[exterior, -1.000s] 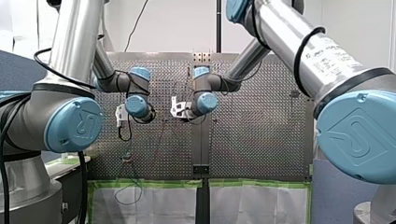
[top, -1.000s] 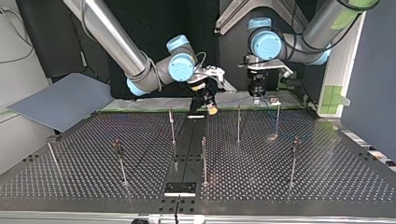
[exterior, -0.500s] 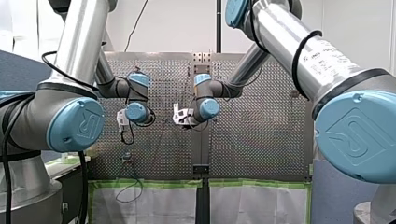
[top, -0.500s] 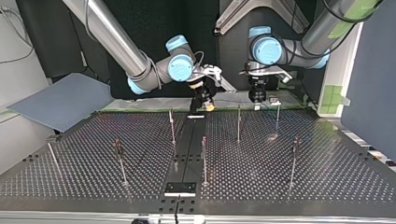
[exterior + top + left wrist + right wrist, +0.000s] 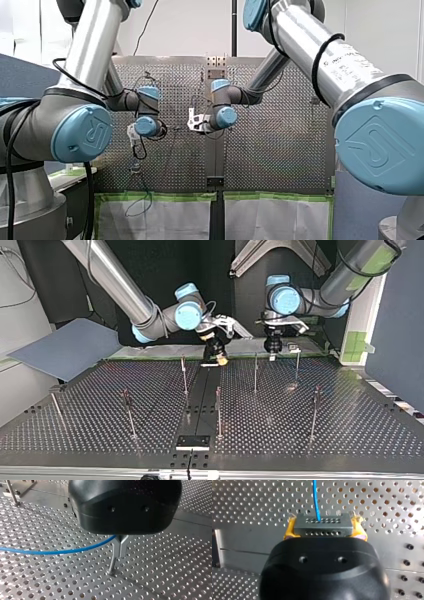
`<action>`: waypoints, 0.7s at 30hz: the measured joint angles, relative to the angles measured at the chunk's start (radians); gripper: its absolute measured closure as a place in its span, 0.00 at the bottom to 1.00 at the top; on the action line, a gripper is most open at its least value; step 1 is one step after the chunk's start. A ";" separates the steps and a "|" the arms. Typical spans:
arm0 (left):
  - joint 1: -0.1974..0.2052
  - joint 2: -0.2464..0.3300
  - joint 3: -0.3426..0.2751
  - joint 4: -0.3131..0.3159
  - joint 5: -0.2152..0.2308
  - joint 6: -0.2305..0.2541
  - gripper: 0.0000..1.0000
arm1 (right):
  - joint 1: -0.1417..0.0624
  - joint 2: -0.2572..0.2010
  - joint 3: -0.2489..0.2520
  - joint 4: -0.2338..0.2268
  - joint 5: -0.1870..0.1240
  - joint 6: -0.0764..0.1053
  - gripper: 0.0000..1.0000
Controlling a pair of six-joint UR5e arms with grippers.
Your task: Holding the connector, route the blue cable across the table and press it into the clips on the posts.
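Right wrist view shows the right gripper clenched on the connector between yellow pads; the cable runs ahead from the connector. The left gripper, fingers together, pinches the cable.

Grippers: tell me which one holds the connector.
My right gripper: its yellow pads clamp the grey connector, with the blue cable leaving it. My left gripper grips only the blue cable.
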 joint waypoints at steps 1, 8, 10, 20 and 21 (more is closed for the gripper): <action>0.000 -0.007 0.004 0.007 0.004 -0.006 1.00 | -0.002 0.000 0.000 0.000 -0.002 0.001 1.00; 0.007 -0.042 0.024 0.053 0.015 -0.026 1.00 | -0.029 0.002 0.000 -0.002 -0.018 0.013 1.00; 0.011 -0.043 0.027 0.056 0.017 -0.032 1.00 | -0.034 0.002 0.000 -0.002 -0.022 0.015 1.00; 0.029 -0.061 0.043 0.072 0.053 -0.052 1.00 | -0.044 0.004 0.000 -0.003 -0.039 0.015 1.00; 0.030 -0.066 0.046 0.074 0.058 -0.052 1.00 | -0.045 0.004 0.000 -0.003 -0.040 0.015 1.00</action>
